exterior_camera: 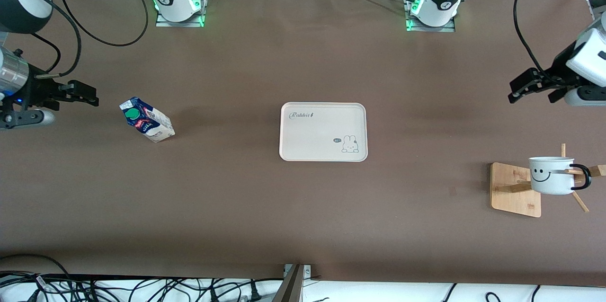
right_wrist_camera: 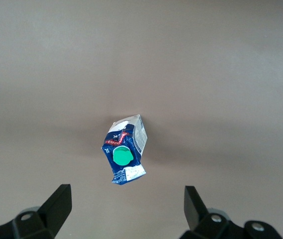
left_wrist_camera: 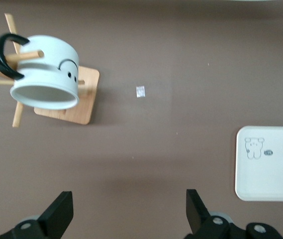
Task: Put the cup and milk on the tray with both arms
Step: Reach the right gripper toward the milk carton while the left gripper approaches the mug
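The milk (exterior_camera: pixel 147 119), standing on the table (exterior_camera: pixel 303 207) at nine o'clock of the tray (exterior_camera: pixel 323 132), is nearest the spread right end effector (exterior_camera: pixel 87 94). The cup (exterior_camera: pixel 551 175), hung on the rack (exterior_camera: pixel 516 190) at three o'clock, is nearest the spread left end effector (exterior_camera: pixel 532 90).

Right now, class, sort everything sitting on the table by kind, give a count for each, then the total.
Cup, hung on the rack: 1
Milk carton: 1
Tray: 1
Wooden rack: 1
Total: 4
Both claws, left and right, hang open above the table, holding nothing, so they are not counted.
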